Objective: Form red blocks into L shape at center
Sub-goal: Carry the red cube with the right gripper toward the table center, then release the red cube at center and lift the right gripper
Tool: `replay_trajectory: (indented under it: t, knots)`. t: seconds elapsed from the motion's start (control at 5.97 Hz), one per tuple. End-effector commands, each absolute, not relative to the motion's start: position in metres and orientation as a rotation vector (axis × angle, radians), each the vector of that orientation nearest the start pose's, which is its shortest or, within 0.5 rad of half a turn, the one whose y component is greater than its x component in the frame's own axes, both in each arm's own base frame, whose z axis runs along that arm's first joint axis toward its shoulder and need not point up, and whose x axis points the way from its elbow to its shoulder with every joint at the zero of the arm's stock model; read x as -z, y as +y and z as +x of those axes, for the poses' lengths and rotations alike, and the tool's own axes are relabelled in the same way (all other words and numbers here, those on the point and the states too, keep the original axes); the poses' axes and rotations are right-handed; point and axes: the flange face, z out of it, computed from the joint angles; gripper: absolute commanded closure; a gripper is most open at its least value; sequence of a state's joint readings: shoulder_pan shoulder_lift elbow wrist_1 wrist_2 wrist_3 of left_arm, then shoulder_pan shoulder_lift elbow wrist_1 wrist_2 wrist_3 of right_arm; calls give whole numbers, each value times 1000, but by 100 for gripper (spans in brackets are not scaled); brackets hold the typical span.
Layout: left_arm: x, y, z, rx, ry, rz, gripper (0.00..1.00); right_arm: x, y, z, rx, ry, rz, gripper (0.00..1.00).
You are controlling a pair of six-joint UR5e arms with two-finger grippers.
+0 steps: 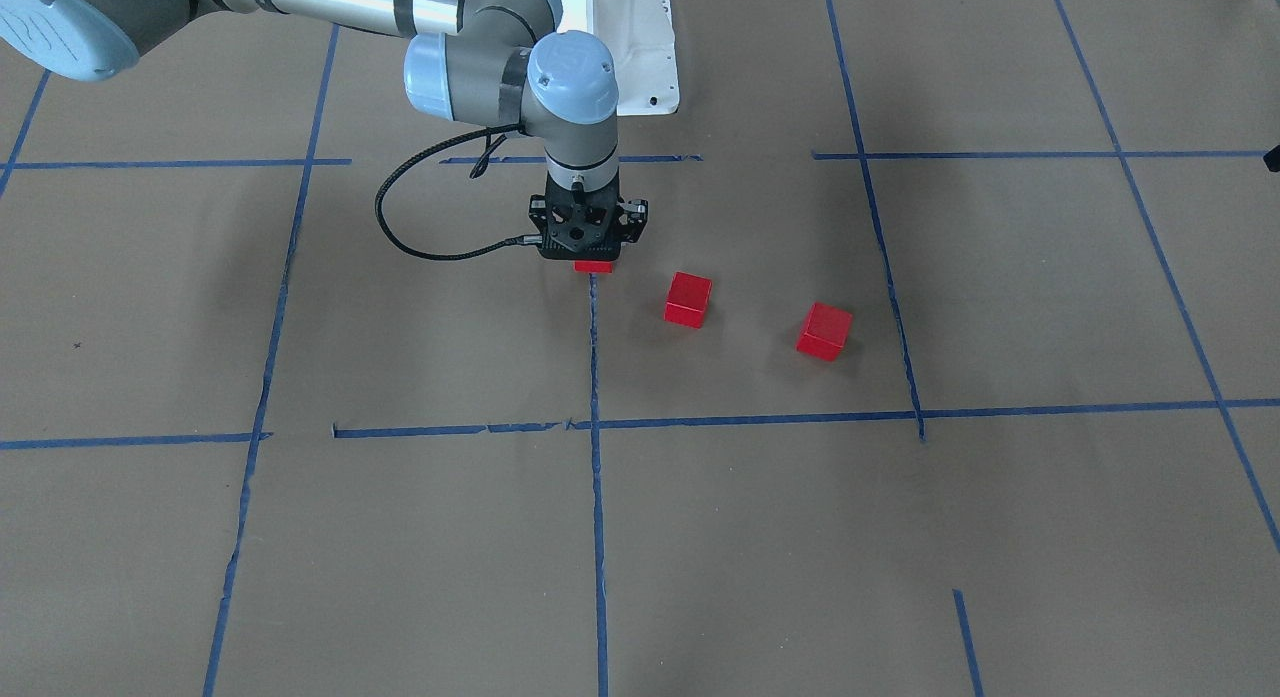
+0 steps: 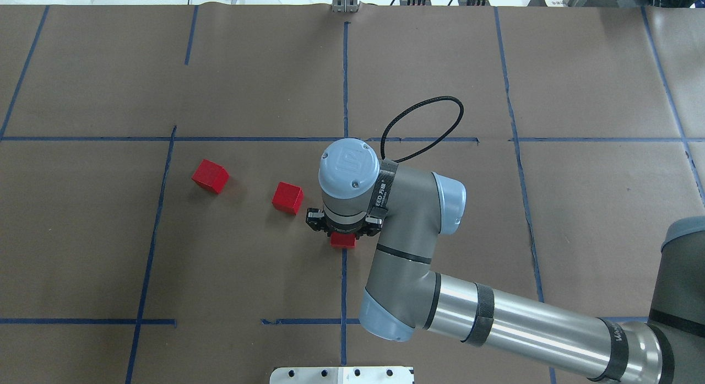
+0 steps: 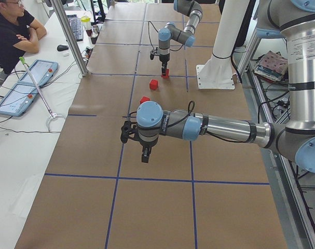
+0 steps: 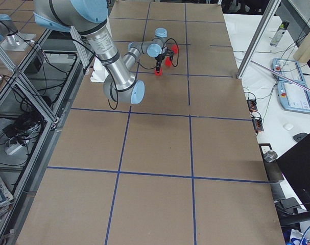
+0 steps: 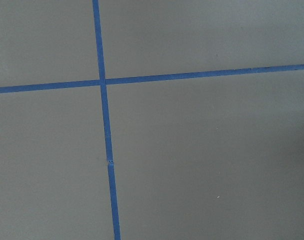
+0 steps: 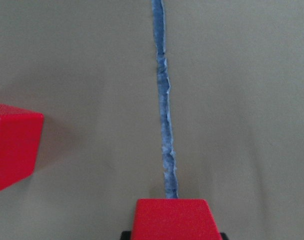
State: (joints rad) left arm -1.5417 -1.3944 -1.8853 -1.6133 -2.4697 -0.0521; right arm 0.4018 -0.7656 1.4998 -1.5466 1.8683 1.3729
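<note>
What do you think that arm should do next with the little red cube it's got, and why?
Probably open the right pincer and leave its red block there. It seems to grip that block right over the blue tape line at the centre, a fair anchor for the L. The nearest loose block and the far block lie apart on the robot's left, not yet joined.

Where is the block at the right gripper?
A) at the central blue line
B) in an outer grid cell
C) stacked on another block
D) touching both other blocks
A: the block in the right gripper is on the central blue line, apart from the other two blocks.
</note>
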Motion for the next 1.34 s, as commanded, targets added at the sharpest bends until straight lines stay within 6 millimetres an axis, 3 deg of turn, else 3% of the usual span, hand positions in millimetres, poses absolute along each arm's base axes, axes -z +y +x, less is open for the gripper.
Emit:
replay_trajectory:
  t: [0.0, 0.17, 0.34, 0.5, 0.67, 0.84, 1.01, 1.17]
  knots:
    - [-569, -424, -43, -60, 902, 132, 0, -193, -377, -642, -83, -792, -1, 0]
    - [-566, -425, -43, -60, 904, 136, 0, -182, -375, -635, -78, -815, 4, 0]
    - [-558, -431, -39, -78, 905, 153, 0, -163, -384, -601, -94, -872, 26, 0]
    - [-530, -457, -10, -148, 913, 176, 0, -163, -397, -541, -115, -934, 11, 0]
    - [-489, -469, 22, -122, 955, 158, 0, -182, -411, -478, -138, -974, -42, 0]
    - [-449, -468, 60, -126, 984, 140, 0, -205, -420, -433, -170, -982, -70, 0]
    - [-400, -476, 120, -144, 1012, 106, 0, -232, -433, -389, -199, -978, -99, 0]
    - [-347, -478, 196, -195, 1050, 65, 0, -261, -437, -350, -189, -968, -103, 0]
